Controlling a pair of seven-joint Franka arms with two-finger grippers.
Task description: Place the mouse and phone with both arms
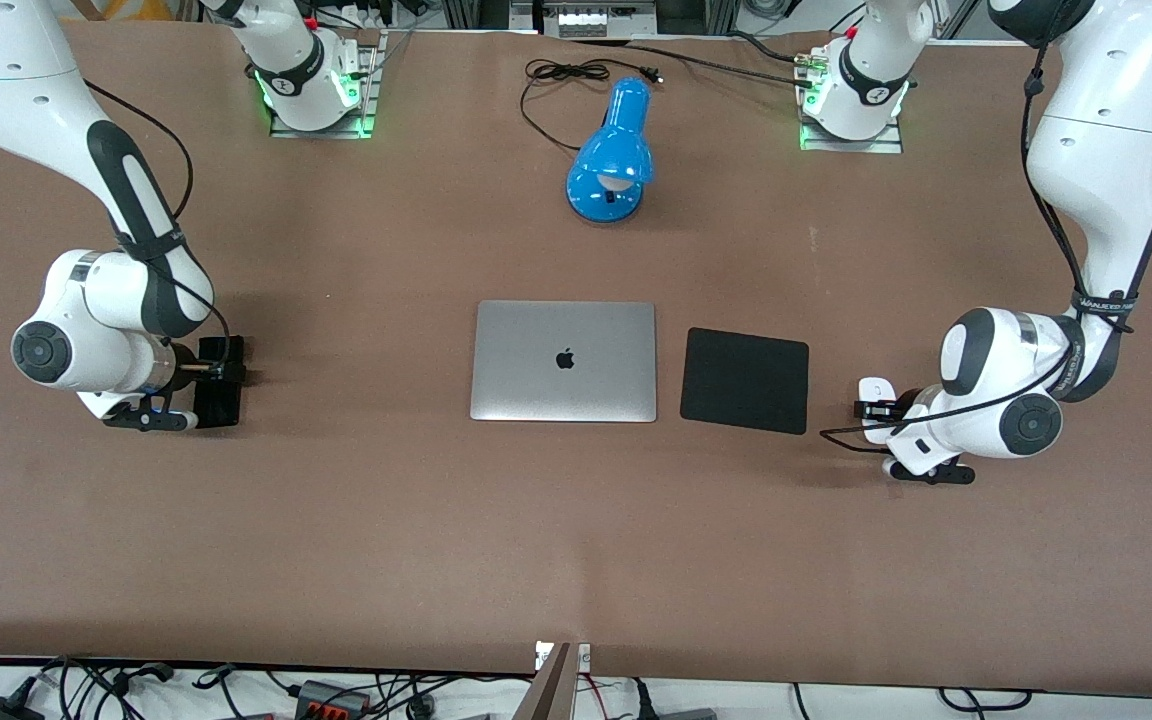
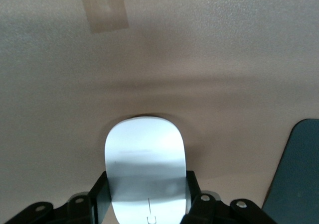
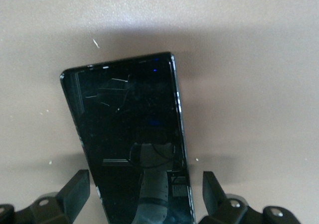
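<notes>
At the left of the front view I have the right gripper (image 1: 221,385) low over the phone (image 1: 217,392), which lies flat on the surface (image 1: 576,540) toward the right arm's end. In the right wrist view the fingers (image 3: 75,191) stand apart, one on each long edge of the phone (image 3: 132,144) with a gap at both sides, so nothing is clamped there yet. I judge they straddle the narrow width because that is the only span they can close on.

In the middle of the frame sits a closed silver laptop (image 1: 564,361) with the Apple logo on its lid. Just beside it, toward the left arm's end, lies the square black mouse pad (image 1: 745,380). In the upper middle a blue desk lamp (image 1: 612,155) lies with its black cord looped near the bases. I can read no other writing on the things themselves.

At the right, the left gripper (image 1: 874,410) is down at the white mouse (image 1: 876,395), near the pad's outer edge. In the left wrist view the fingers (image 2: 99,196) are pressed against both flanks of the mouse (image 2: 145,159), clamped on it while it rests on the surface. Gripping the sides keeps the glossy top free and, I think, makes for a steady lift toward the pad (image 2: 296,174), seen at that view's edge.
</notes>
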